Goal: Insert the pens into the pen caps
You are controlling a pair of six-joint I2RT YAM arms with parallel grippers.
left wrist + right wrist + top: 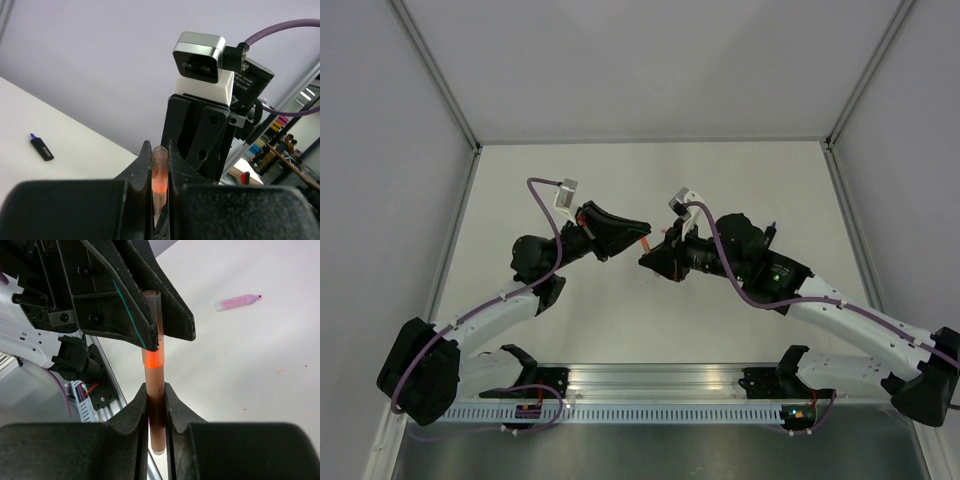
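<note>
An orange pen point(154, 385) is held in the air between both grippers at mid-table; it shows as a short orange streak in the top view point(647, 243). My right gripper point(156, 391) is shut on the pen's barrel. My left gripper point(159, 151) is shut on the translucent orange cap point(159, 167) at the pen's other end, and the pen and cap are lined up and joined. The left gripper's fingers point(172, 315) cover the cap in the right wrist view. A black pen with a purple end point(41, 147) and a pink pen point(237, 302) lie on the table.
The right arm's wrist camera point(200, 57) and its purple cable point(280, 30) are close in front of the left gripper. The black pen also lies behind the right arm point(772, 230). White walls enclose the table; a metal rail point(660, 385) runs along the near edge.
</note>
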